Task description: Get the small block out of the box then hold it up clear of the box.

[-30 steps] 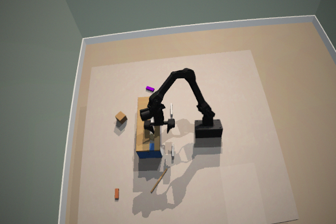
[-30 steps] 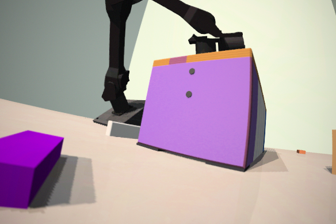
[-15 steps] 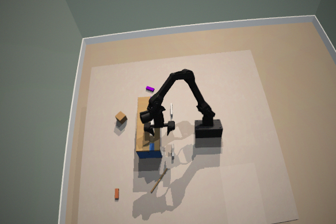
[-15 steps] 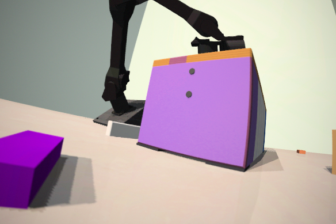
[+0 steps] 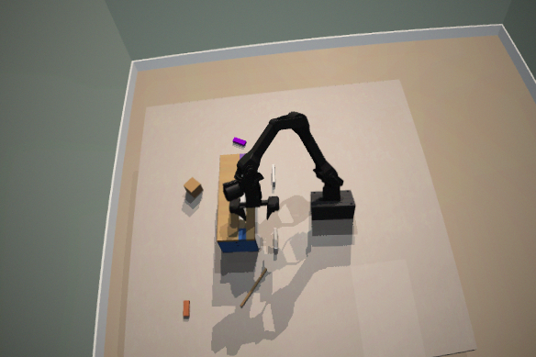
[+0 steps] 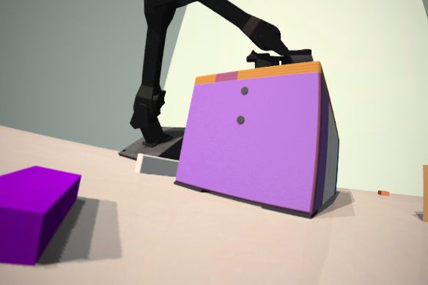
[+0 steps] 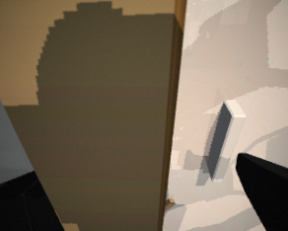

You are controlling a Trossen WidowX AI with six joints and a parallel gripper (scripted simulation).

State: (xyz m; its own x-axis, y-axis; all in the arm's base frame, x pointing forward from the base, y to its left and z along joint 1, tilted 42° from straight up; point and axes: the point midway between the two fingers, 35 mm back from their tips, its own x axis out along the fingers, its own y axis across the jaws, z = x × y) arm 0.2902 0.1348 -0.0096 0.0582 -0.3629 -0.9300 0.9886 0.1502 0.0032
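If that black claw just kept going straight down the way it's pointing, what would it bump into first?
Most likely the box's tan top. The gripper points downward, open and empty, straddling the box's long edge: one finger hangs over the top, the other over the table beside a small white bar. Depth is hard to judge.

From my station the box looked matt: a flat lilac end panel, a tan wood-like top. The arm read as dull black plastic. The table was a smooth pale sheet, and the purple block looked plain, unglossed.
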